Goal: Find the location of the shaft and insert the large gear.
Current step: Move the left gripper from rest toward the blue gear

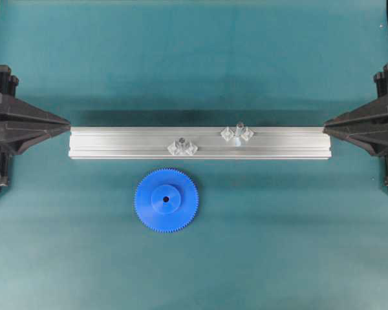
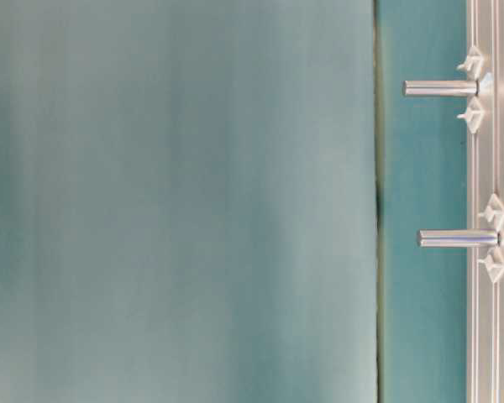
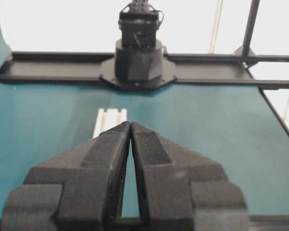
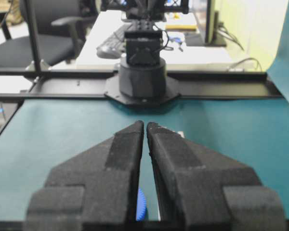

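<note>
Where the overhead view takes in the whole layout, it lists an aluminium rail (image 1: pixel 200 143) lying crosswise on the teal counter (image 1: pixel 194 58), two upright pins on it, and the large gear (image 1: pixel 166 199) flat on the counter just beside the rail's near edge. The shaft (image 1: pixel 238 128), pale-topped with two spread clear pieces, stands right of the dark-topped pin (image 1: pixel 181 143). The table-level view alone shows both pins side-on as slim silvery rods; it omits gear and arms. The left pincer (image 3: pixel 130 126), tips together and holding nothing, points along the rail from its left end; only the rail's end shows past it. The right pincer (image 4: pixel 145 126), likewise closed and empty, sits at the rail's right end, a sliver of blue gear rim visible beneath it. Shaft and gear lie between the two, the shaft nearer the right pincer, the gear nearer the left.
</note>
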Available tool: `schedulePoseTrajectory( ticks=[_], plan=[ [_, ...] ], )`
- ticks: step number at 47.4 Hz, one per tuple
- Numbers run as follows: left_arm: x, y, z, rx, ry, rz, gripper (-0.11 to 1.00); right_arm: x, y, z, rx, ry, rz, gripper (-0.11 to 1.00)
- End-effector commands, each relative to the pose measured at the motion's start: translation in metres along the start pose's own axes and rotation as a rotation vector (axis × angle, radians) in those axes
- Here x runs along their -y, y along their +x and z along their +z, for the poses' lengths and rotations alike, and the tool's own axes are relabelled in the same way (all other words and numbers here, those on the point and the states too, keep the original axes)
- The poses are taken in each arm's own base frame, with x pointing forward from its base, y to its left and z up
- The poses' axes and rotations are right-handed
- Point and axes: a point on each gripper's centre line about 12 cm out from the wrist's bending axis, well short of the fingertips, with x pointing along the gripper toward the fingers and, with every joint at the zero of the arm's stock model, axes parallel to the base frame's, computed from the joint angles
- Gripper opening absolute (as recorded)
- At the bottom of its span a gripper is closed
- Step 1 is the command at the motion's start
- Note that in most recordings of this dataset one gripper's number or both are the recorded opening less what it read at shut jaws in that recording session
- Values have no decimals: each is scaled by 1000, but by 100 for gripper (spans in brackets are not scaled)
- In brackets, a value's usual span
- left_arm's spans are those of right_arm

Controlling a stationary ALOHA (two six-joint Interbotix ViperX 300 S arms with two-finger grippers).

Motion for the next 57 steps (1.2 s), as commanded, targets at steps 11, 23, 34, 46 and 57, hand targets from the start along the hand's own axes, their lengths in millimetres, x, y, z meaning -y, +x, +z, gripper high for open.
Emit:
schedulePoseTrajectory(
  ticks=[11,23,34,46,57],
  plan=[
    [3,0,-1,-2,-37,-17,-1,2,-8,-15,-33,48,-13,1],
    [3,14,-7,-120,-36,-14,-1,2,-14,-22,-112,56,-16,-1],
    [6,40,-14,-240,-28,-22,-1,3,-16,-28,-153,79,-21,-1],
    [14,69,-36,-370,-21,-48,-1,4,-17,-32,-177,90,-29,-1],
    [19,93,-51,-452,-18,-58,-1,4,-17,-34,-192,92,-34,-1]
  ],
)
